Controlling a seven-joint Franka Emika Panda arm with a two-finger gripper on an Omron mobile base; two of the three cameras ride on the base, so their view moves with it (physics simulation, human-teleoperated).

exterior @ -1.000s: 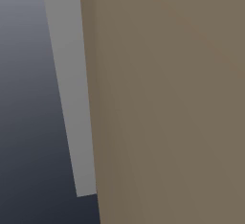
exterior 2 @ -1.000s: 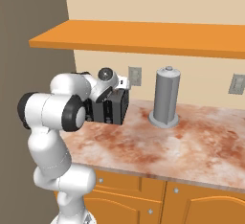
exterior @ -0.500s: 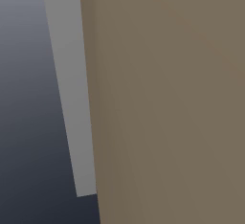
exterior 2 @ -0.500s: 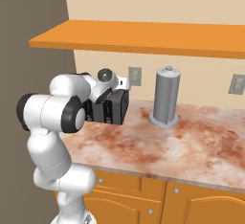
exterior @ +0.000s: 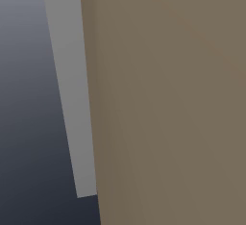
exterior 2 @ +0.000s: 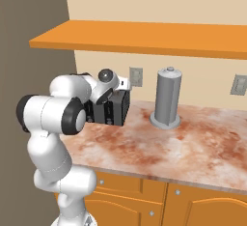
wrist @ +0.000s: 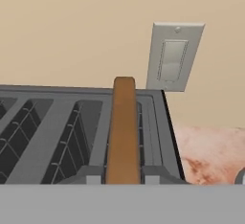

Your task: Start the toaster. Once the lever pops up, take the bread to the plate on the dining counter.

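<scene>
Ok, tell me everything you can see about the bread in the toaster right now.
The bread is a thin tan-brown slice seen edge-on in the hand view, standing upright in the rightmost slot of the toaster, beside the toaster's right wall. Its rounded top pokes above the slot rim; its lower part sits between the gripper's grey fingers. Its surface looks smooth and evenly browned. Only the toaster appears to touch it.

one toaster [exterior 2: 112, 109], one bread slice [wrist: 123, 132], one grey canister [exterior 2: 167, 97], two wall plates [exterior 2: 135, 77].
</scene>
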